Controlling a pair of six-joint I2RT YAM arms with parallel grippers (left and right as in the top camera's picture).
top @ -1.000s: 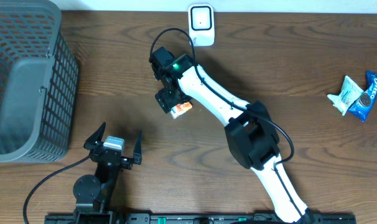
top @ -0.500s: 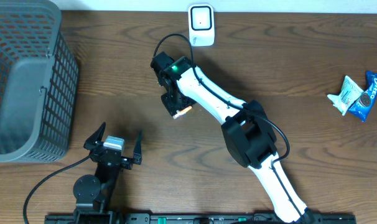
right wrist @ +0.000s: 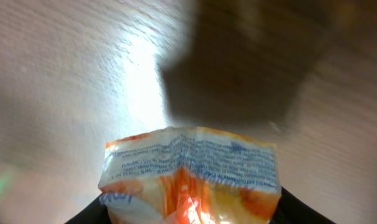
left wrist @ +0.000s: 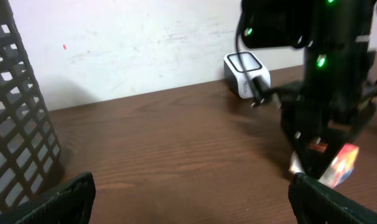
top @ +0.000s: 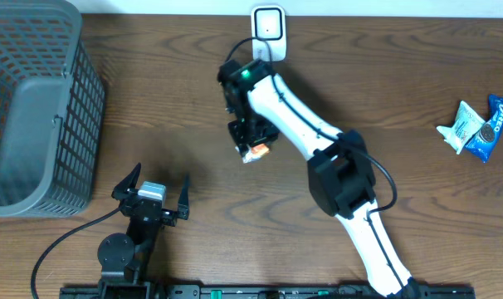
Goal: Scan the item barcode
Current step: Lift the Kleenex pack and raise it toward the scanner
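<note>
Overhead, the right gripper [top: 251, 146] has its fingers clamped on the orange packet [top: 257, 153] mid-table, near the white scanner [top: 269, 31], probably so the printed side can face the reader, while the left gripper [top: 156, 189] sits wide open, well apart.

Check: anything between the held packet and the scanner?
Nothing on the table lies between the orange packet in the right gripper and the white scanner; only that arm's own wrist sits above the gap.
</note>
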